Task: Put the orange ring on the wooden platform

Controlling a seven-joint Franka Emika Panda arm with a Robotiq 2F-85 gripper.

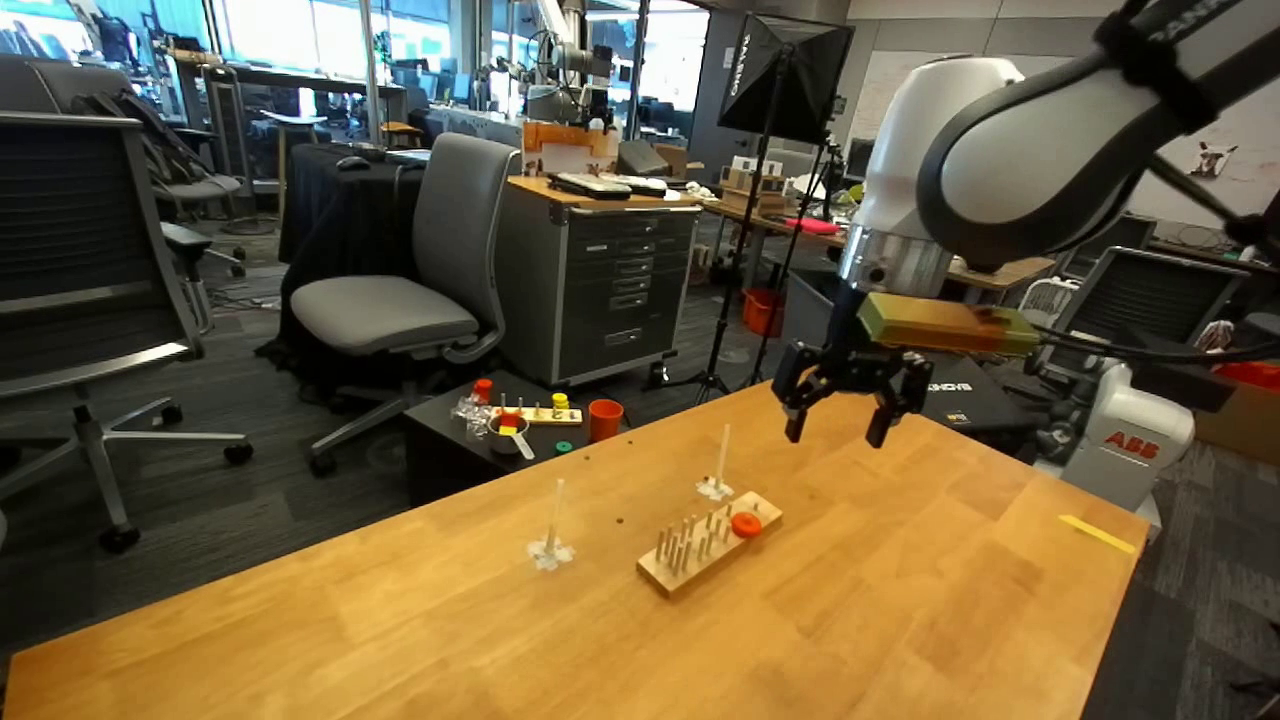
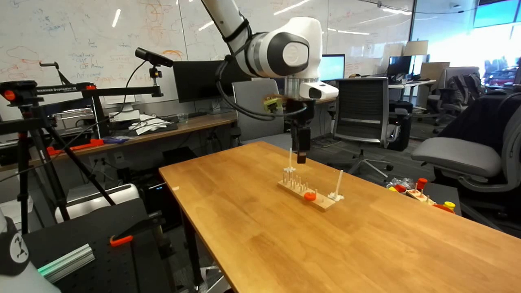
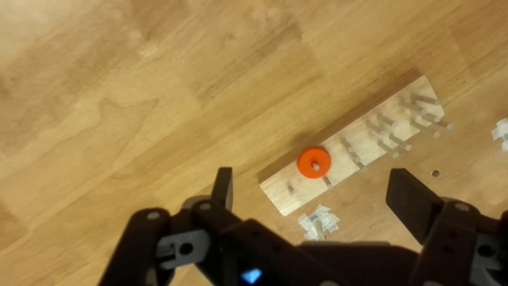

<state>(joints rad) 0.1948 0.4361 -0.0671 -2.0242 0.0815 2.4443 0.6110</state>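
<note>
The orange ring [image 1: 746, 525] lies flat on the wooden platform [image 1: 770, 511], around one of its short pegs. The ring [image 2: 310, 196] and platform [image 2: 327, 204] show the same way in an exterior view. In the wrist view, the peg's tip pokes through the hole of the ring [image 3: 305, 159], near the end of the platform [image 3: 285, 203] with fewer pegs. Several taller thin pegs stand toward the other end. My gripper [image 1: 836, 430] is open and empty, well above the table. It also shows edge-on [image 2: 301, 158], and its spread fingers frame the wrist view [image 3: 311, 172].
Two tall single pegs, taped to the table with white tape, stand near the platform [image 1: 556, 515] [image 1: 722, 455]; one taped base is between my fingers in the wrist view [image 3: 319, 220]. A low black side table holds toys and an orange cup [image 1: 605, 420]. A yellow strip [image 1: 1097, 534] lies near the table's edge.
</note>
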